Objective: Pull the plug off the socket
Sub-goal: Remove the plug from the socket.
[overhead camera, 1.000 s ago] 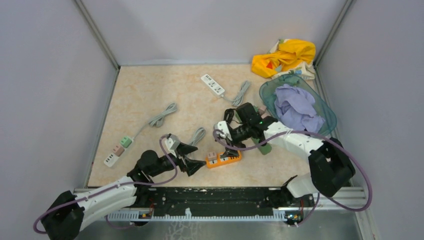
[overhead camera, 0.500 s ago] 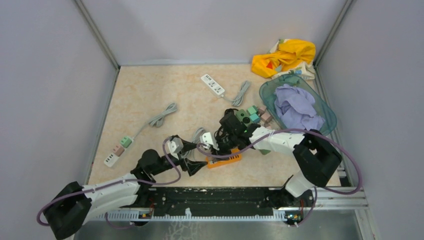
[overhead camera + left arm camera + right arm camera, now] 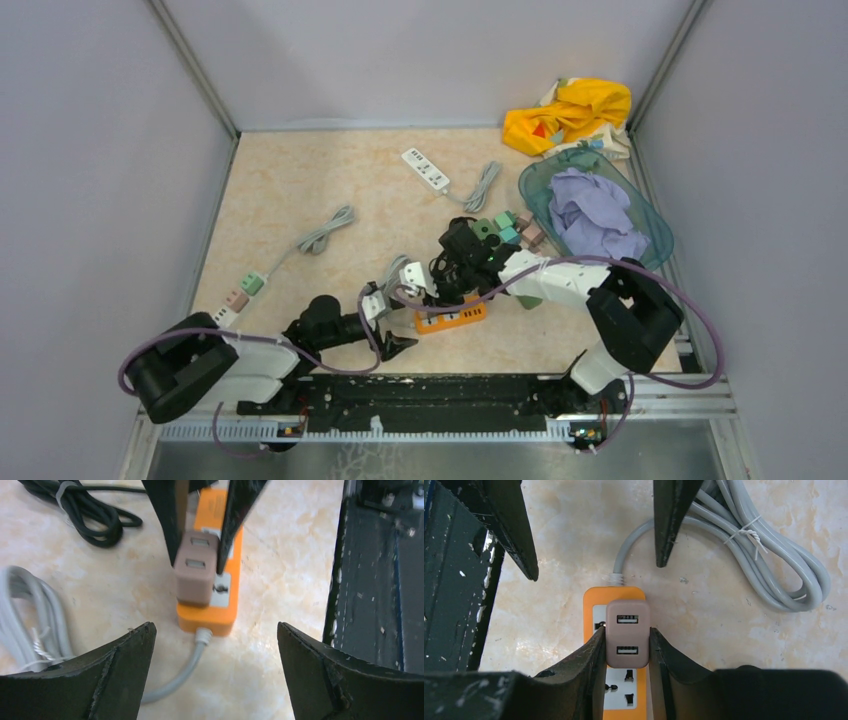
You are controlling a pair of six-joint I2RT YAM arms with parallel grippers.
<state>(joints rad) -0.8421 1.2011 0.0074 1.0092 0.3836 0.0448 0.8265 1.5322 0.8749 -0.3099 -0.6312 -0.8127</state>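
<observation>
An orange socket strip [image 3: 462, 318] lies on the table near the front edge, with a brownish-pink two-port USB plug [image 3: 627, 632] seated in it. My right gripper [image 3: 627, 628] is shut on the plug, one finger pressed flat against each side. In the left wrist view the plug [image 3: 197, 572] stands upright on the socket strip [image 3: 207, 621], pinched between the right gripper's fingers [image 3: 165, 515]. My left gripper [image 3: 214, 625] is open at the strip's cord end, low over the table, touching nothing. From above, the right gripper [image 3: 440, 298] hides the plug.
The strip's grey cord coil [image 3: 764, 565] lies beside it, and a black cable [image 3: 95, 515] lies further back. A white strip [image 3: 425, 169], a strip holding green and pink plugs [image 3: 236, 299], loose plugs [image 3: 500, 225], a teal basket [image 3: 538, 190] and yellow cloth [image 3: 570, 112] sit around. The black rail [image 3: 375, 580] runs close by.
My right gripper moved left over the orange strip, came down and shut on the plug. My left gripper swung toward the strip's cord end and stayed open.
</observation>
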